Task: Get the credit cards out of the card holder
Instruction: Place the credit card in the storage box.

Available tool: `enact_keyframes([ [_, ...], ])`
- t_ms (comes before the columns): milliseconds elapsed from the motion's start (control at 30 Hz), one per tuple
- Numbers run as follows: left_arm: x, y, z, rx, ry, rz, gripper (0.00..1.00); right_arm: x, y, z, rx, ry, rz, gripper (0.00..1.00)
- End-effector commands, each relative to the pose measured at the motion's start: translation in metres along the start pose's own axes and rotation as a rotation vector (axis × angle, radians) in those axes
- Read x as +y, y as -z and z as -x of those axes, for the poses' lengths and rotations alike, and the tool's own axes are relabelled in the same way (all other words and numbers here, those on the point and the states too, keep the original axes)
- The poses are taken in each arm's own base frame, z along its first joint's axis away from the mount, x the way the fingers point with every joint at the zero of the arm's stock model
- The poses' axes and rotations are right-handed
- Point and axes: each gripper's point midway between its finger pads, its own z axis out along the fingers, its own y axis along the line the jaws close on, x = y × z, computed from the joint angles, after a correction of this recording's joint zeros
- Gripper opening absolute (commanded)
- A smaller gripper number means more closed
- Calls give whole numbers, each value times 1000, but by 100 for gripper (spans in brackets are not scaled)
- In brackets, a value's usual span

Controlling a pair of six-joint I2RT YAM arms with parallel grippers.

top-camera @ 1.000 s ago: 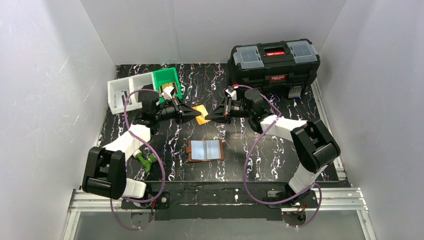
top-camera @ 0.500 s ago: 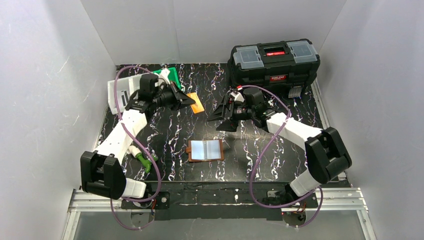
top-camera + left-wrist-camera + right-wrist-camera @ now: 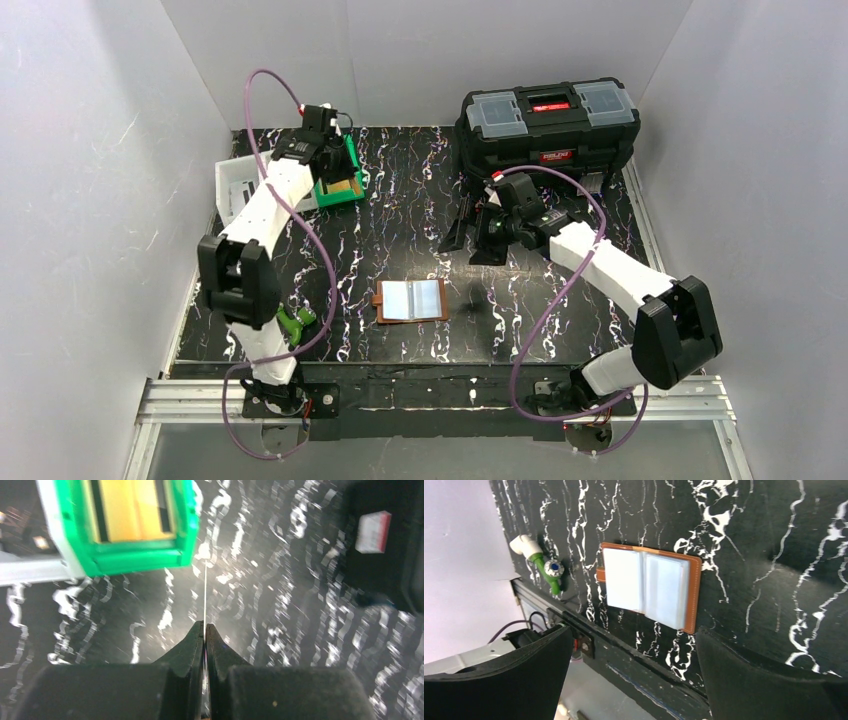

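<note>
The card holder [image 3: 412, 300] lies open and flat near the table's middle, brown rim round pale grey-blue pockets facing up; the right wrist view shows it too [image 3: 649, 587]. My left gripper [image 3: 205, 625] is shut on a thin credit card [image 3: 205, 595], seen edge-on as a pale line. It hovers by the green bin [image 3: 135, 560], where a yellow card [image 3: 132, 507] lies. From above, the left gripper [image 3: 340, 160] is at the back left. My right gripper [image 3: 468, 243] stands open and empty, raised behind and right of the holder [image 3: 634, 635].
A black toolbox [image 3: 548, 120] fills the back right. A white bin [image 3: 240, 185] adjoins the green bin [image 3: 338, 196] at the back left. A green and white object [image 3: 293, 322] lies near the left arm's base, also in the right wrist view [image 3: 544, 562].
The left arm carried the orange card from the table's middle back to the green bin. The right gripper let go, opened wide and drew back to the right.
</note>
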Motion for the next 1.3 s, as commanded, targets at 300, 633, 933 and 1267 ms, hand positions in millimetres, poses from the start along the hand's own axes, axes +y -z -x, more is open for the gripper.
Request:
enact_keyframes([
  [300,66,-55,70,-103,-229,491,0,-21,32,-1,-66,72,-129,98],
  [633,81,-101,79,-87,-346,596,0,-27,44,-4,-58,100,-180,98],
  [933,76,-109,75,-72,-355,556,27,-26,45,-5,-50,95,-184,98],
  [1267,27,-60,99,-130,-303,338,58,-28,41,-3,-54,80,-192,98],
])
